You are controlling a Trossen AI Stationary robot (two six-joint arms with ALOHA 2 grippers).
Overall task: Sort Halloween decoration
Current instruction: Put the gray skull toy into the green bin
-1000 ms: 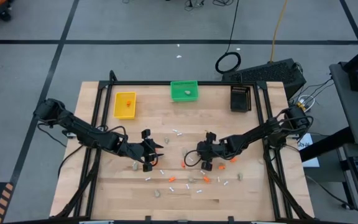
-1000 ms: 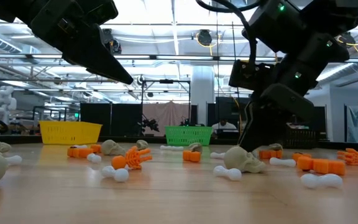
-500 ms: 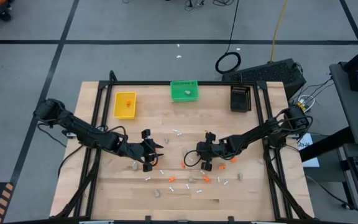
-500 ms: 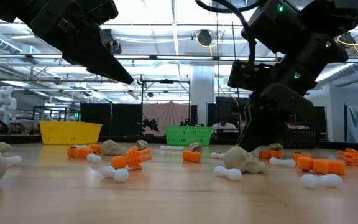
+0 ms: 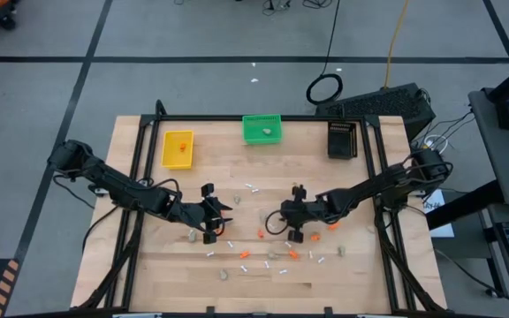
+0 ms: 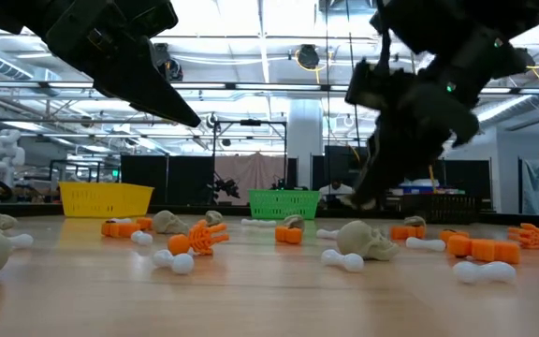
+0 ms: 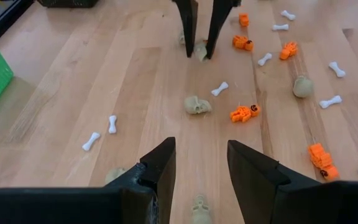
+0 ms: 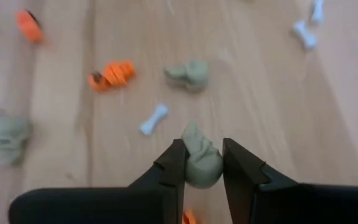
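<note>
Right gripper (image 8: 202, 163) clamps a skull (image 8: 199, 158); left gripper (image 7: 201, 167) hangs apart, empty; most pieces (image 5: 272, 254) remain unsorted on the table (image 5: 360, 274).

Skull (image 8: 199, 163) between right claw (image 8: 201, 169) fingers

Table (image 5: 148, 265) pale wood planks; green bin (image 5: 262, 129) plastic mesh.
</note>
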